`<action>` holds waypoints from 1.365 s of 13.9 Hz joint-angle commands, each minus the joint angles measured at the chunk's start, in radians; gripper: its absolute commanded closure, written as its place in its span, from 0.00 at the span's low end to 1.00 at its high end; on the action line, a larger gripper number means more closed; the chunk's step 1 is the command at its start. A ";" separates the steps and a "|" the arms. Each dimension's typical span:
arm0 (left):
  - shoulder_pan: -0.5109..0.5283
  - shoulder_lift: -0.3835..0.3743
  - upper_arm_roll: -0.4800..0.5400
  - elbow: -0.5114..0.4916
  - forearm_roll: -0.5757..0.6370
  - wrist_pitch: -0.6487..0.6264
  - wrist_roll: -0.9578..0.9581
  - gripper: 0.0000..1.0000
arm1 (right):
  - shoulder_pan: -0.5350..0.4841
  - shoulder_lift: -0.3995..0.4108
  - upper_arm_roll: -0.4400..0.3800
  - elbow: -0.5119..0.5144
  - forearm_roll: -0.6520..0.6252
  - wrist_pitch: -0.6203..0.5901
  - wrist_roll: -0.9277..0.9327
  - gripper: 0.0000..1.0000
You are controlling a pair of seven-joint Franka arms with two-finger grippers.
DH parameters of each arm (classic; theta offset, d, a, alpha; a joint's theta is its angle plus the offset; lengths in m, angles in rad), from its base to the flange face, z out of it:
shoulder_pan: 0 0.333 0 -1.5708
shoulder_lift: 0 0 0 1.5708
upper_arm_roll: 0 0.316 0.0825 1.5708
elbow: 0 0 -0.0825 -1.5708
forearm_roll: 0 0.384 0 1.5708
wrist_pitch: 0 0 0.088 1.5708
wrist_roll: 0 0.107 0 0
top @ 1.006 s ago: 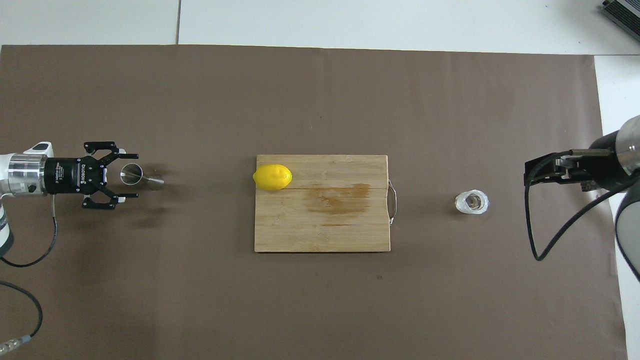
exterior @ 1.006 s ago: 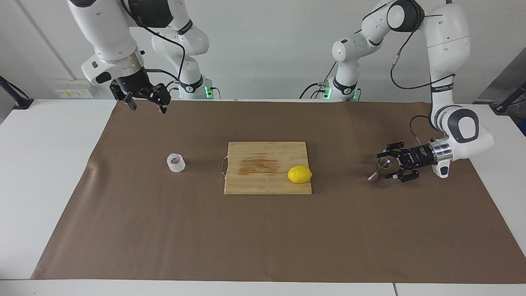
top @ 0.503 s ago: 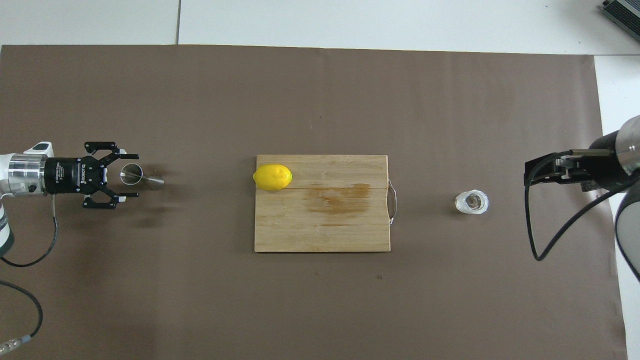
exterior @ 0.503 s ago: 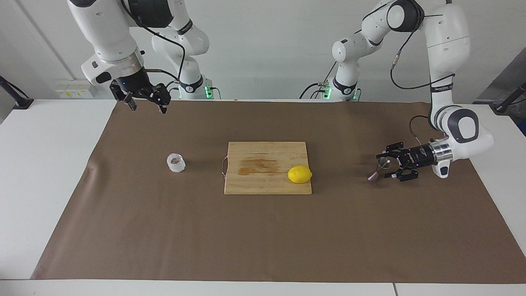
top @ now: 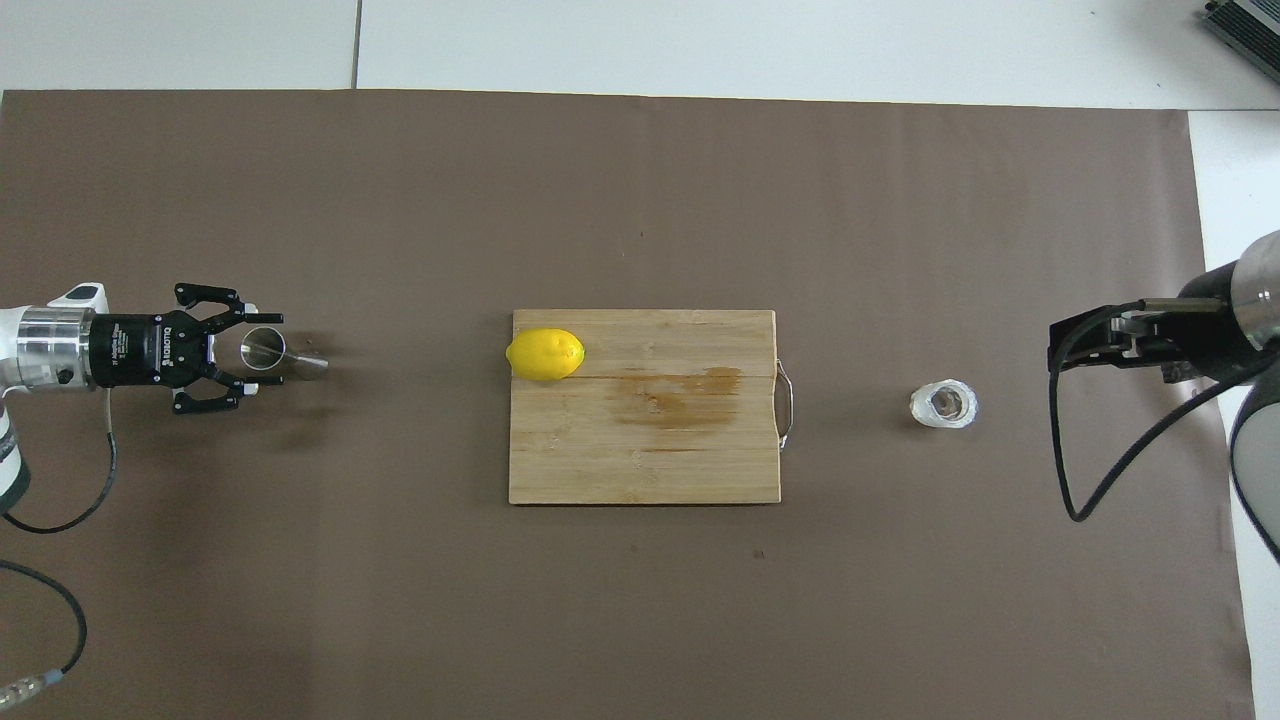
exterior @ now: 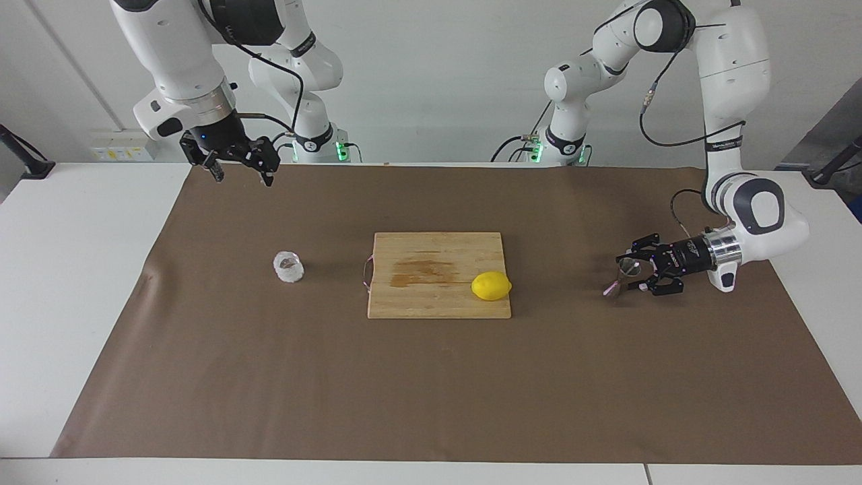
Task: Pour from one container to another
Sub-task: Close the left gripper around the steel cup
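- Brown paper [exterior: 431,391] is covering a white table [exterior: 74,283], with a pale wall rising where the two robot bases are standing
- Toward the left arm's end, the steel jigger [exterior: 623,276] [top: 272,352] is standing on the paper, its upper cone sitting between the spread fingers of the left gripper [exterior: 640,275] [top: 240,362], which is lying level and low; whether a finger is touching the metal I cannot tell
- Toward the right arm's end, the textured glass cup [exterior: 288,267] [top: 943,404] is resting upright on the paper, well apart from the jigger
- High over the paper's edge by its own base, the right gripper [exterior: 237,170] is waiting with its fingers parted and holding nothing
- Between cup and jigger, a wooden cutting board [exterior: 431,303] [top: 645,460] is lying with a lemon [exterior: 491,285] [top: 544,354] on its corner toward the left arm
- By my judgement the jigger is light, stiff and slick, and tippy on its small foot, so the narrow waist is looking like the surest place to pinch
- The cup is probably heavier and breakable, though its bumpy wall should be giving the fingers some bite; taking it across the wall below the rim seems best
- Counting: one jigger, one cup, one board, one lemon, two grippers
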 commanded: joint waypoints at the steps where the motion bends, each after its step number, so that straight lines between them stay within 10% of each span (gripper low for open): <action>1: 0.002 -0.015 0.001 -0.019 -0.027 -0.005 -0.012 0.27 | -0.016 -0.003 0.006 0.002 0.027 -0.011 -0.016 0.00; 8: 0.013 -0.016 -0.003 -0.019 -0.027 -0.009 -0.017 0.31 | -0.016 -0.003 0.006 0.002 0.029 -0.011 -0.016 0.00; 15: 0.011 -0.015 -0.003 -0.017 -0.030 -0.011 -0.016 0.80 | -0.016 -0.003 0.006 0.002 0.029 -0.009 -0.015 0.00; 19: 0.011 -0.015 -0.006 -0.017 -0.033 -0.014 -0.017 0.88 | -0.016 -0.002 0.008 0.002 0.027 -0.009 -0.015 0.00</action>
